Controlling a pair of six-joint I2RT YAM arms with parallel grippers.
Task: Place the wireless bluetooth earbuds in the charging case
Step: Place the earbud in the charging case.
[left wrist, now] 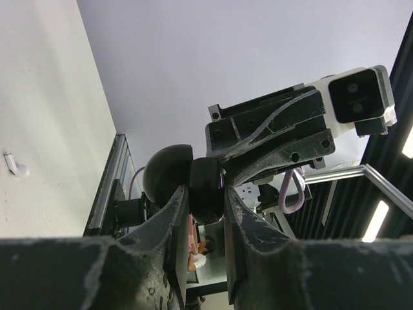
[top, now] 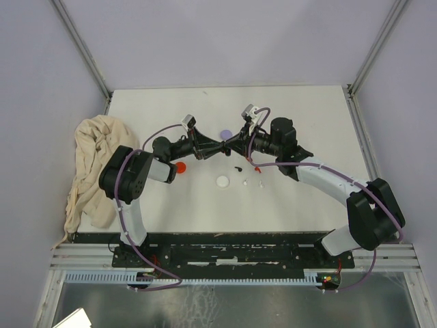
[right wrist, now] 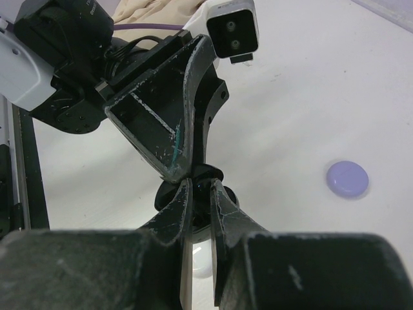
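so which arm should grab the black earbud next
right, probably: both the left end effector and right end effector clamp the black case, but the black earbud lies on the right arm's side, nearer it. the left could hold the case alone

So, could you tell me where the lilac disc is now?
In the top view, the lilac disc lies mid-table, just beyond where the jaws meet.

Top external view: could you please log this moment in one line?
left gripper: shut on black case | right gripper: shut on black case | case: above table
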